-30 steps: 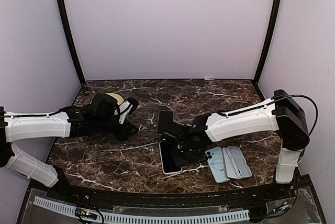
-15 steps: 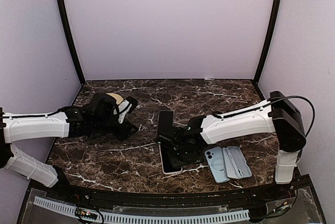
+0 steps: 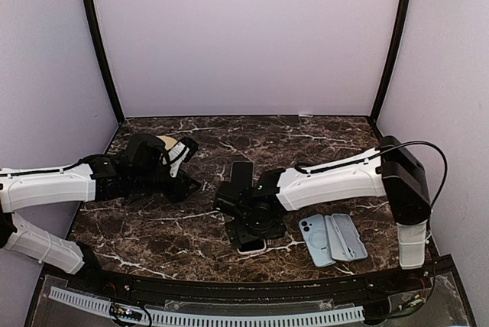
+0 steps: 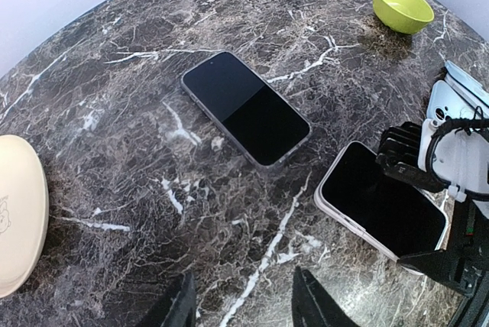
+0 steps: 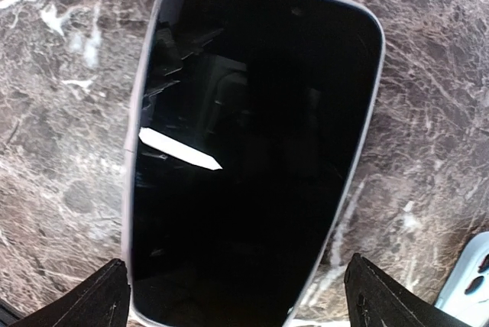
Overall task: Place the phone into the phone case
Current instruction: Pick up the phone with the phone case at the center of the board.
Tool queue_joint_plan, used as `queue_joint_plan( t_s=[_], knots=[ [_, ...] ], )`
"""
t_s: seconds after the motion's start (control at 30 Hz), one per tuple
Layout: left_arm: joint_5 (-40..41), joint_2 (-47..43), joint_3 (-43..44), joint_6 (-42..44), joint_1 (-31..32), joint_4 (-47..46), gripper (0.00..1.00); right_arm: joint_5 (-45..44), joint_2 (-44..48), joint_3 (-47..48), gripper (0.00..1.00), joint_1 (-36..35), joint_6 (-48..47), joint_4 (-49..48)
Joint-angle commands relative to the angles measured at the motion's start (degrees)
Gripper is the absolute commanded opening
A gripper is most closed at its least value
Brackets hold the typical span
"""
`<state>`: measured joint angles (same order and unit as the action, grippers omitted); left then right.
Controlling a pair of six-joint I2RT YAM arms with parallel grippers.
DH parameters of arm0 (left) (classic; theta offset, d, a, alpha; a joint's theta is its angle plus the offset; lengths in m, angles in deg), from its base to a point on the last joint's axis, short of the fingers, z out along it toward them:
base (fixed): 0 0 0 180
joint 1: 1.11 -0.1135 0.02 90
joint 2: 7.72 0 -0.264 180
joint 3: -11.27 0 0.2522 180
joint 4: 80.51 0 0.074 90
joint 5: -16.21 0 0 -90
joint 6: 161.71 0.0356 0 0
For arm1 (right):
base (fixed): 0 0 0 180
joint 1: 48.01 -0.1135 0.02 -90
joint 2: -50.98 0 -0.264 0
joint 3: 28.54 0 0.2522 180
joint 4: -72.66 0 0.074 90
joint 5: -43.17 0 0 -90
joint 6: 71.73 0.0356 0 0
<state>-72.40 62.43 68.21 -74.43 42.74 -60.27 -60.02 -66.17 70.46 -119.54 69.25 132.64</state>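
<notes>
**Top view: right jaws spread wide over a phone, case close by**

Top camera shows two phones, two blue case pieces and two arms on the marble table (image 3: 153,228). Nearest the bases, a pale phone (image 3: 250,247) lies flat and screen up, mostly hidden under the right gripper (image 3: 246,218). In the right wrist view, that gripper's fingers stand wide apart on either side of the phone's near end. They are clear of its edges and hold nothing. Just to the right, apart from the phone, a ringed case (image 3: 315,241) and a plain case (image 3: 348,237) lie side by side, touching. Farther back, a dark phone (image 3: 242,174) lies alone, screen up. The left gripper (image 4: 244,308) hovers near it, its jaws partly open and empty. One cream item (image 3: 164,142) sits beside that arm. One green bowl (image 4: 403,4) stands at the far side in the left wrist view.
</notes>
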Motion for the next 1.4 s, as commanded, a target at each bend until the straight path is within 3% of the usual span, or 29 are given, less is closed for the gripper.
queue_joint_plan(
  t_s=[0.0,0.27,0.63,0.77,0.93,1.0,1.1,1.17,1.37],
  knots=[
    [-0.12,-1.19,-0.26,0.39,-0.39,-0.42,0.45,0.87,-3.46,2.10,0.98,-0.37,0.67,-0.49],
    [-0.45,-0.50,-0.20,0.34,-0.52,-0.50,0.45,-1.11,-7.84,4.79,0.95,-0.32,0.73,3.62],
    [-0.92,0.44,0.18,0.20,-0.60,-0.59,0.46,-4.25,-7.89,3.97,0.65,-0.34,0.81,4.94],
    [-1.24,1.25,0.25,-0.73,-0.61,-1.19,0.46,-4.29,-4.81,2.55,0.55,-0.49,-1.70,-0.05],
    [-7.46,3.64,-0.52,-5.34,-0.61,-4.19,0.47,-7.59,4.49,-4.05,0.44,-0.50,-3.46,-12.05],
    [-12.28,4.30,-1.78,-8.46,-0.58,-7.55,0.51,-8.98,7.56,-7.17,0.41,-0.54,-4.02,-16.60],
    [-17.44,4.99,-5.82,-17.21,-0.61,-20.33,0.71,-10.70,10.68,-10.71,0.39,-0.54,-4.86,-22.06],
    [-18.13,6.65,-10.05,-22.64,-0.68,-29.69,0.79,-11.98,11.73,-11.96,0.38,-0.54,-4.90,-23.45],
    [-24.50,10.83,-13.19,-31.28,-0.67,-47.37,0.85,-17.65,16.88,-14.73,0.36,-1.64,-8.01,-29.90]
  ],
)
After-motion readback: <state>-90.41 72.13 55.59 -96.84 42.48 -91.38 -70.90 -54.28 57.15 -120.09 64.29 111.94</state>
